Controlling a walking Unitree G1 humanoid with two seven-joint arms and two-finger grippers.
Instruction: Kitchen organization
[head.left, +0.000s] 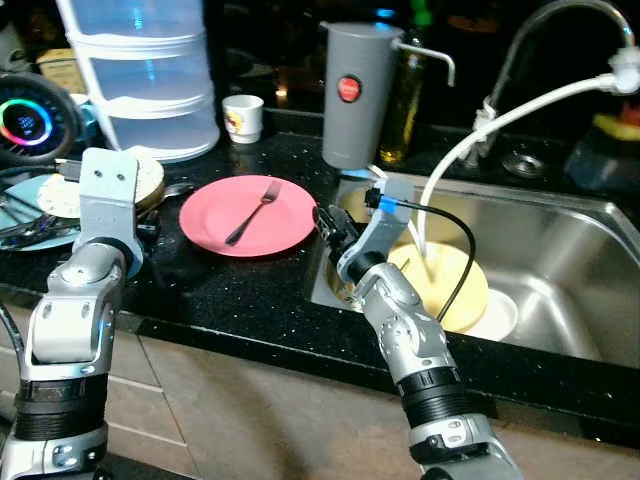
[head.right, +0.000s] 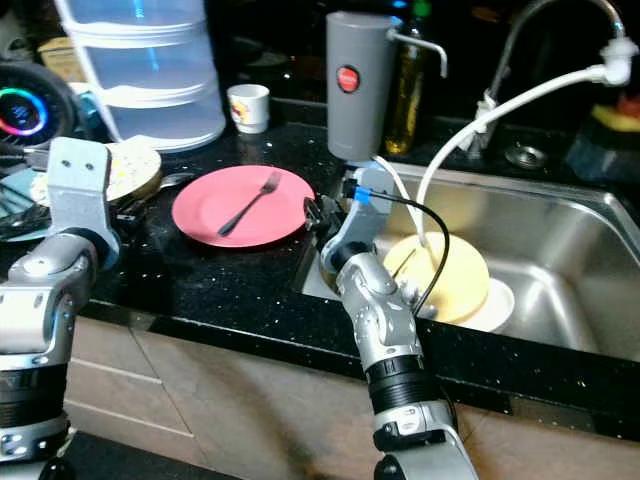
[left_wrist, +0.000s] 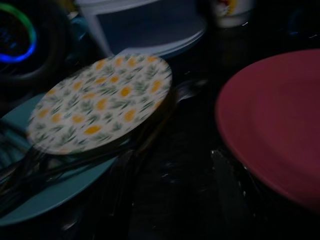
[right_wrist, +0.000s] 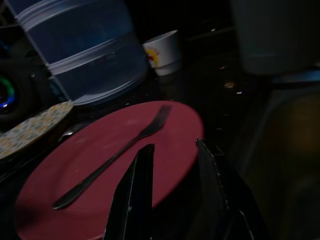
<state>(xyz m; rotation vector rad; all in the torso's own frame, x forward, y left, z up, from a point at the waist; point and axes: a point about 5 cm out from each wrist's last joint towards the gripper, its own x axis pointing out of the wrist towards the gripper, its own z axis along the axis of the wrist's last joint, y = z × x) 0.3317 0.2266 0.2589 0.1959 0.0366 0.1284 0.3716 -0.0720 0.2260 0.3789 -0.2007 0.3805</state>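
Note:
A pink plate (head.left: 215, 222) lies on the black counter with a fork (head.left: 255, 212) across it. My right gripper (right_wrist: 174, 146) hovers at the plate's right edge, beside the sink's left rim, open with nothing between its black fingers (right_wrist: 137, 190). It also shows as the right gripper (head.left: 326, 220) in the eye view. My left arm (head.left: 108, 195) is raised over the counter's left end, above a floral plate (left_wrist: 100, 100) resting on a teal plate (left_wrist: 45, 200).
The steel sink (head.left: 560, 260) holds a yellow plate (head.left: 455, 285) and a white dish (head.left: 500, 315). A white hose (head.left: 500, 115) hangs into it. A grey jug (head.left: 358, 95), a white cup (head.left: 243, 117) and stacked clear containers (head.left: 150, 75) stand behind.

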